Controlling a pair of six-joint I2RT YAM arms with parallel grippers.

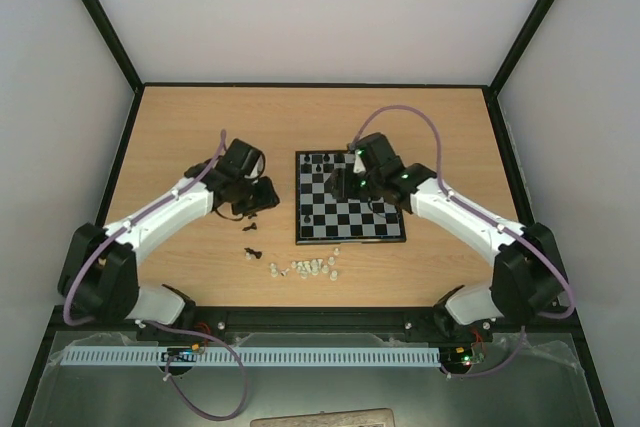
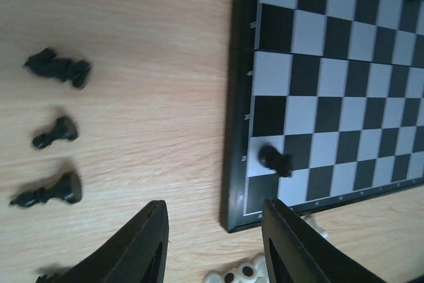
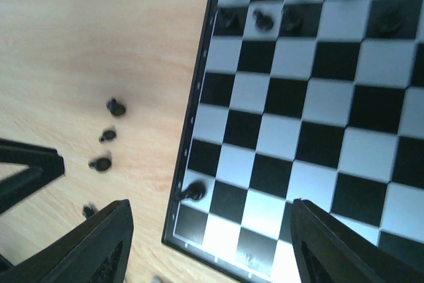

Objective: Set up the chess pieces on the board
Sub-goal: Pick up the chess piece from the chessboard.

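- While the left hand point(image 2: 213, 217) hung over the wooden surface point(image 2: 146, 44) at nine o'clock of the chessboard point(image 2: 240, 97), its fingers stood apart, released, with nothing between them.
- The right hand point(image 3: 211, 207) hovered above the chessboard, fingers spread wide, likewise grasping nothing.
- Several black chessmen point(image 3: 264, 19) stood on the two farthest rows, toward the board's eleven o'clock corner in the top view; their kinds were too blurred to tell.
- One lone black chessman point(image 2: 273, 159) sat in the leftmost column near the seven o'clock corner, mostly on a pale square, and looked tilted.
- At least three loose black chessmen point(image 2: 56, 132) lay on their sides on the surface, apart from the board at its eight o'clock, near the left hand.
- A cluster of whitish chessmen point(image 1: 305, 268) lay on the surface at the board's seven o'clock, just beyond its near edge.
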